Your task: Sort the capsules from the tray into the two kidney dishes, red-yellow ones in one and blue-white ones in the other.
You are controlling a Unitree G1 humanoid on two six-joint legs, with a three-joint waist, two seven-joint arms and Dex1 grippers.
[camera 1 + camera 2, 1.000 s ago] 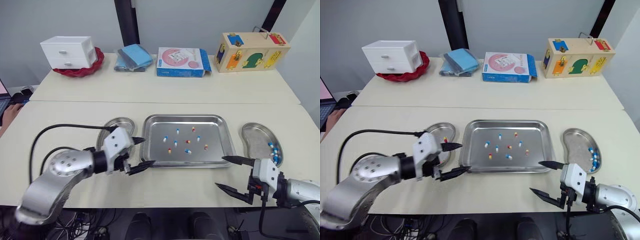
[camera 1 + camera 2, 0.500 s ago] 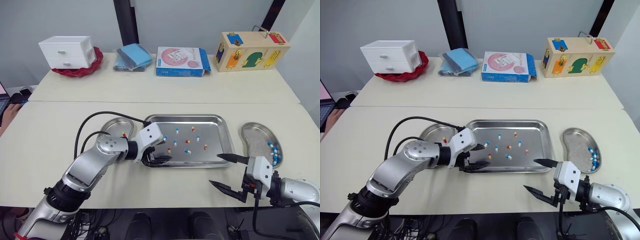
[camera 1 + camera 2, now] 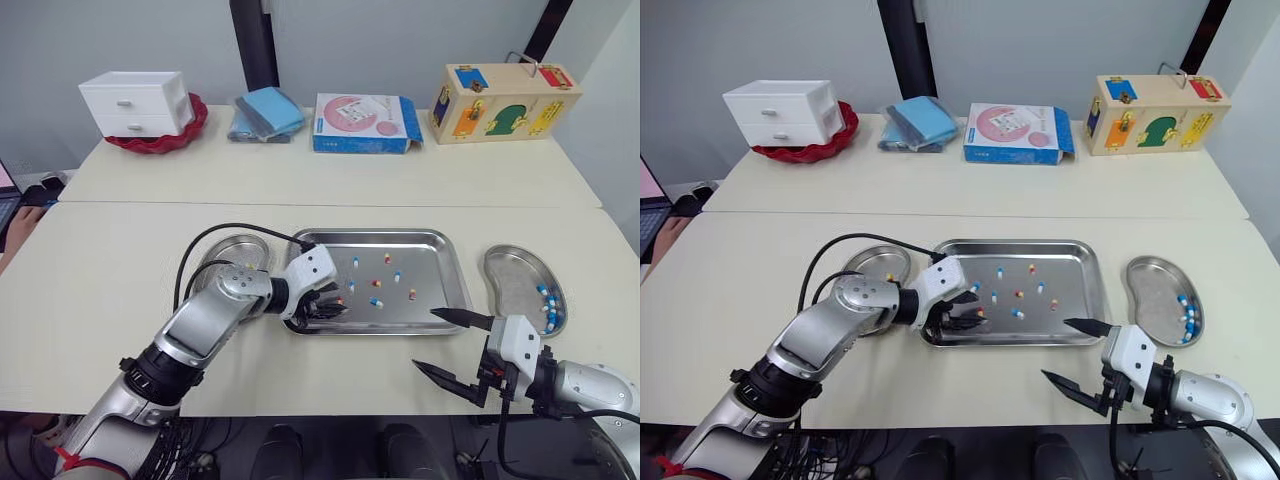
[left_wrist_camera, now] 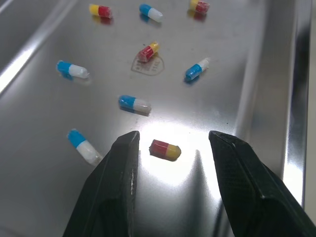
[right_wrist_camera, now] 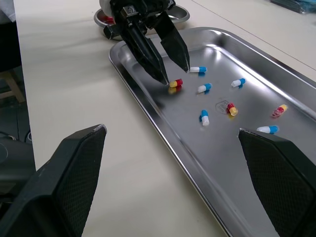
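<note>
Left gripper (image 4: 174, 137) straddles a red-yellow capsule (image 4: 165, 149), fingers spread.
Nearest you, your right gripper (image 3: 424, 339) hangs spread wide off the tray's (image 3: 375, 233) near rim, well apart from the capsules. Further in, at the tray's near-left corner, the capsule lies untouched, long axis across the left fingers' gap; closing should pinch it end to end.

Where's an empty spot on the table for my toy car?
Lots of bare table left of the left kidney dish, and a strip in front of the tray, between the left gripper and right gripper. Inside the tray is crowded with capsules.
</note>
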